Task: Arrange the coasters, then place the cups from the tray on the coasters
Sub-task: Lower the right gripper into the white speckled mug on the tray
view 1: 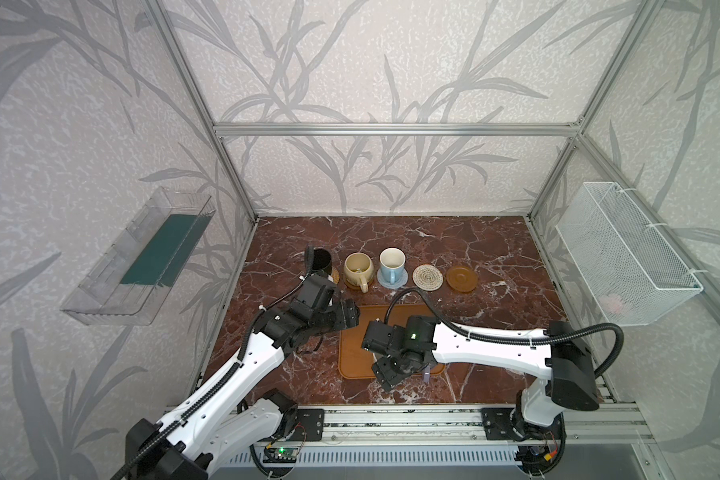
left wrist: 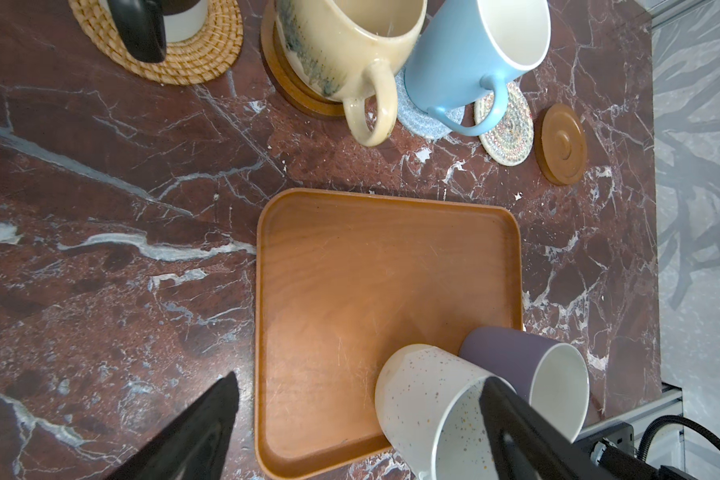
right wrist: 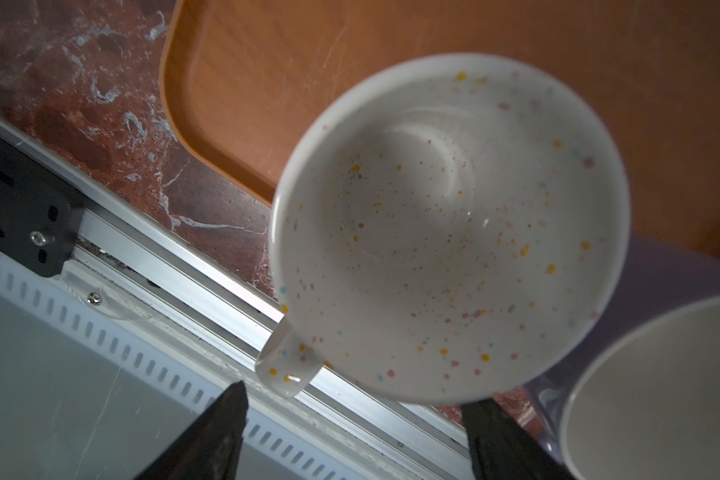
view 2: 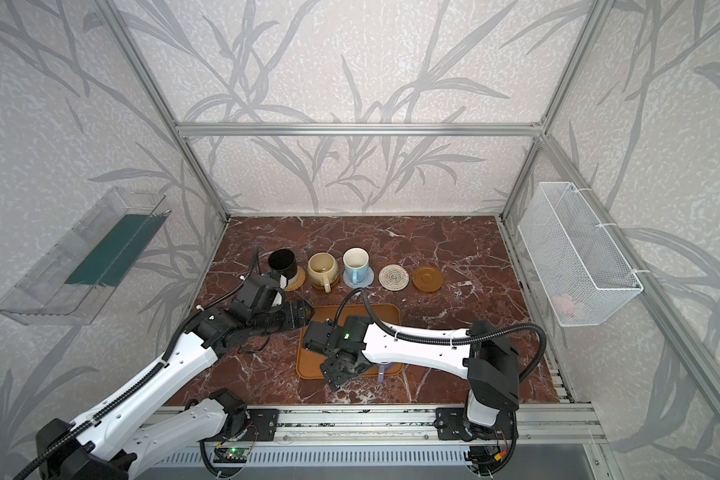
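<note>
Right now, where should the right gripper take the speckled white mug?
Probably pinch the rim wall beside the handle, from above: the speckled white mug stands upright, handle free toward the front rail; the lavender mug crowds another side.

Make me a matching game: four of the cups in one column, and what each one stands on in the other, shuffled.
Cups
1. black cup
2. cream-yellow cup
3. light blue cup
4. speckled white cup

Stands on
A. blue-grey coaster
B. tray
C. woven rattan coaster
D. glossy brown coaster

Pairs: 1-C, 2-D, 3-A, 4-B.
</note>
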You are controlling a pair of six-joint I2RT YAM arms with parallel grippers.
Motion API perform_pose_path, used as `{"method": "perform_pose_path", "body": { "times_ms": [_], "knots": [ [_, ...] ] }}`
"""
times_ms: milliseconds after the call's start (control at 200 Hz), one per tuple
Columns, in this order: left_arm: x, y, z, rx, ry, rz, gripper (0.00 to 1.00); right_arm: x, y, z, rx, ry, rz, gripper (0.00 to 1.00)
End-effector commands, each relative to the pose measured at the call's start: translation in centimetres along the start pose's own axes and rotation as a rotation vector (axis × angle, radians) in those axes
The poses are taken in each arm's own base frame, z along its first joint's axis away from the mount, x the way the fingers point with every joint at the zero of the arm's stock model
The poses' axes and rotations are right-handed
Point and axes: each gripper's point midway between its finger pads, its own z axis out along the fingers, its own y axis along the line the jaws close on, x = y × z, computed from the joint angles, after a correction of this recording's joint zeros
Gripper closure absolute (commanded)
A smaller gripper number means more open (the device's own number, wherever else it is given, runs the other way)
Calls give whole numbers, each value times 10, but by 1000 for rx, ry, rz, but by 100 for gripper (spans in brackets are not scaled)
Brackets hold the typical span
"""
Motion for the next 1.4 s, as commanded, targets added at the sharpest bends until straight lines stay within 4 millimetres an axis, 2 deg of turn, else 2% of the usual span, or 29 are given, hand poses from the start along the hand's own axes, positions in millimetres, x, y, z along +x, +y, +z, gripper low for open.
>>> {"method": "perform_pose_path", "body": {
  "times_ms": [0, 325, 725, 965, 1095, 1395],
  "knots": [
    [4, 18, -1, -60, -4, -54, 7, -4, 1, 2, 12, 11, 6, 19],
    [3, 26, -4, -52, -23, -99, 6, -8, -11, 10, 58, 45, 20, 24],
    [-1, 21, -2, -28, -16, -97, 7, -18, -25, 16, 108, 18, 3, 37],
    [10, 6, 2, 121, 54, -159, 6, -24, -28, 17, 112, -28, 6, 41],
    [14, -8, -2, 244, 70, -196, 1, -25, -27, 25, 109, -30, 7, 46],
    [21, -5, -1, 275, 84, -264, 1, -26, -23, 38, 81, -43, 7, 58]
  ]
}}
